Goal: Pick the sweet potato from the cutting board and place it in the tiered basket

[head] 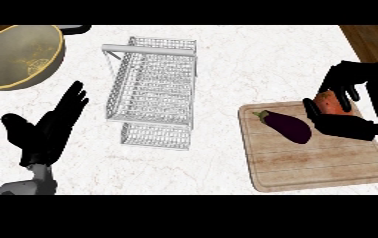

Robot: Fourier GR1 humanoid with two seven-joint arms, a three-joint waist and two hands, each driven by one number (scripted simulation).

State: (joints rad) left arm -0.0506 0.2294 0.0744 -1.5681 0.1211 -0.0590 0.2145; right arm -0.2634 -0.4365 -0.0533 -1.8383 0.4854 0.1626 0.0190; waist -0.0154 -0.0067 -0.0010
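1. Nearest the view's lower left edge, the left hand rests open on its grey forearm, fingers straight and pointing up, well apart from everything else.
2. White marbled table carries all the things.
3. At its middle stands the tiered basket, a white wire rack with a broad upper tier and a smaller tier showing below it; both tiers hold nothing.
4. A wooden cutting board lies at the right.
5. A brass-coloured bowl sits at the upper left corner.
6. The right hand is at the board's upper right corner, its fingers and thumb curled round the sweet potato.
7. A dark purple eggplant lies on the board just beside that hand.
8. The orange sweet potato is at the board, well apart from the basket.
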